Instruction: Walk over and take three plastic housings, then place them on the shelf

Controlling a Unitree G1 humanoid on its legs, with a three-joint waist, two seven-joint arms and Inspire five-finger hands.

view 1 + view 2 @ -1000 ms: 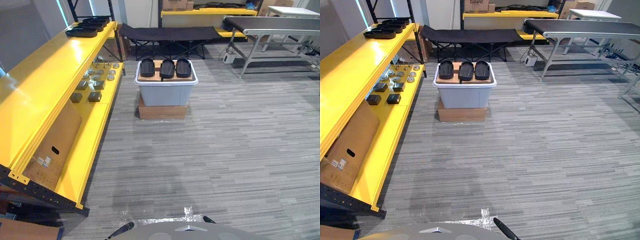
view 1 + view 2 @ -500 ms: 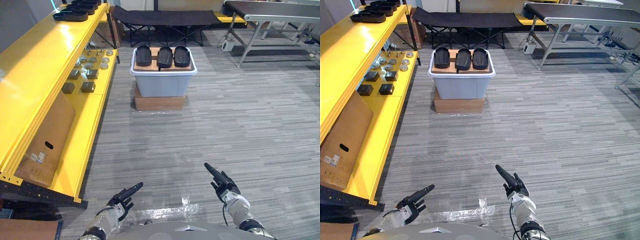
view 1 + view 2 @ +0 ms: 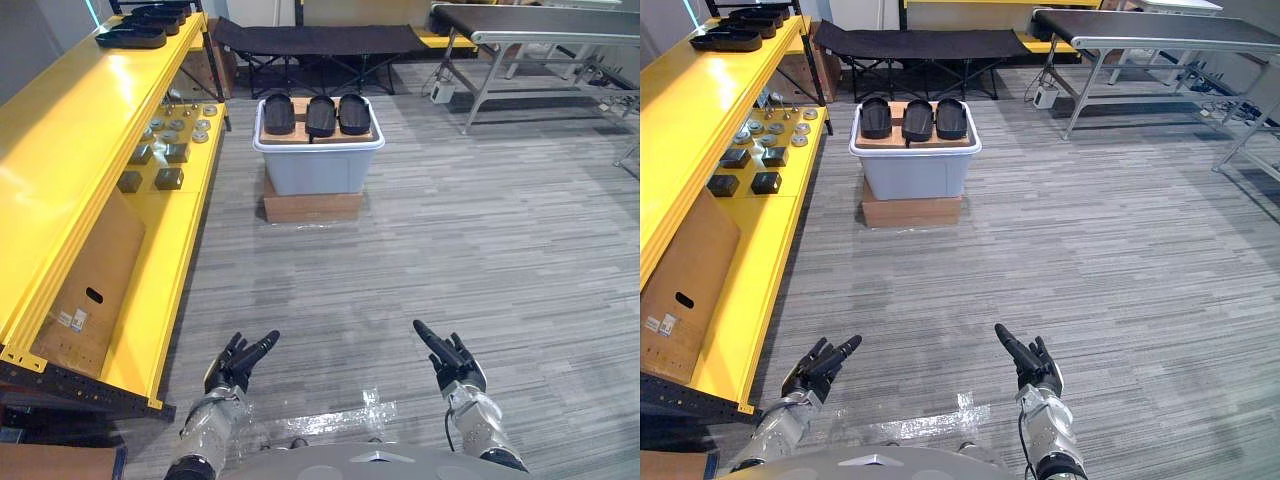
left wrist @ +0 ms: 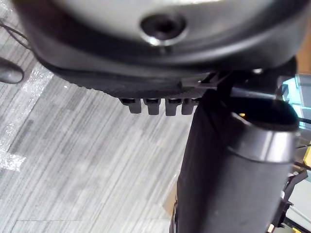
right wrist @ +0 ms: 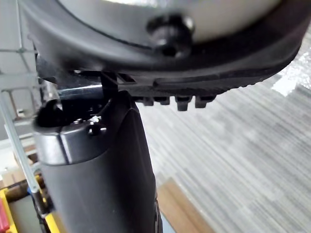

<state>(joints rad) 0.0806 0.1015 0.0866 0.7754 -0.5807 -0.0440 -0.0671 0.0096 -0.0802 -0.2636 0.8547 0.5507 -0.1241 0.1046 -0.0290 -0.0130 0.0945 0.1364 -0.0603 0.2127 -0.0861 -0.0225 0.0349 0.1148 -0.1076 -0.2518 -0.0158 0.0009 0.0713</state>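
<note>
Three black plastic housings (image 3: 309,114) lie side by side on a brown board atop a grey-white bin (image 3: 317,167), far ahead on the carpet. The yellow shelf (image 3: 75,150) runs along the left; more black housings (image 3: 132,36) rest on its far top level. My left hand (image 3: 238,361) is held low at the near left, fingers straight and holding nothing. Low at the near right, my right hand (image 3: 449,360) is likewise open and empty. Both hands are far from the bin.
The bin stands on a flat cardboard box (image 3: 312,206). Small metal parts and dark blocks (image 3: 165,155) sit on the shelf's lower level, with a cardboard sheet (image 3: 90,285) nearer me. A black cot (image 3: 320,40) and a conveyor table (image 3: 540,30) stand beyond.
Both hands have risen into view and spread apart at the bottom. The camera has moved forward and tilted, so the bin sits higher in the picture.
</note>
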